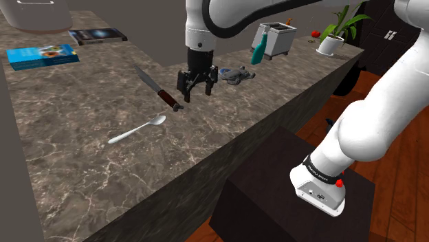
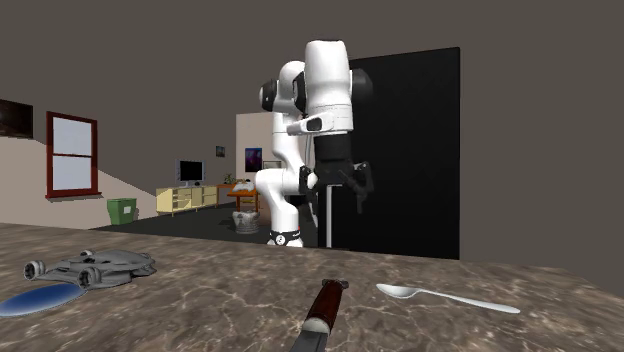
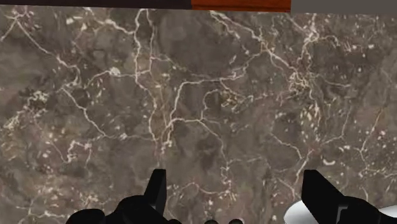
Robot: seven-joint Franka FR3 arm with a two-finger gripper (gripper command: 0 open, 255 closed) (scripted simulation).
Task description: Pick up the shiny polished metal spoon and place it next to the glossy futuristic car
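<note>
Gripper (image 3: 236, 186) fingers spread wide, nothing between them, over brown marble countertop (image 3: 191, 95) with white veining. Pale rounded bit of the spoon (image 3: 296, 215) sits just beside the right-hand finger. Orange wood floor (image 3: 240, 4) past the counter edge.

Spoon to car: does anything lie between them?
Yes. The knife lies between the spoon and the grey car, and in the shoulder view its handle end sits closest to that line. Sliding the spoon straight across would probably hit it. If the spoon is lifted over, nothing else visible blocks the way.

On the counter (image 1: 82, 172), the spoon (image 1: 137, 128) lies near the knife (image 1: 159, 89), well apart from the car (image 1: 237, 73).
</note>
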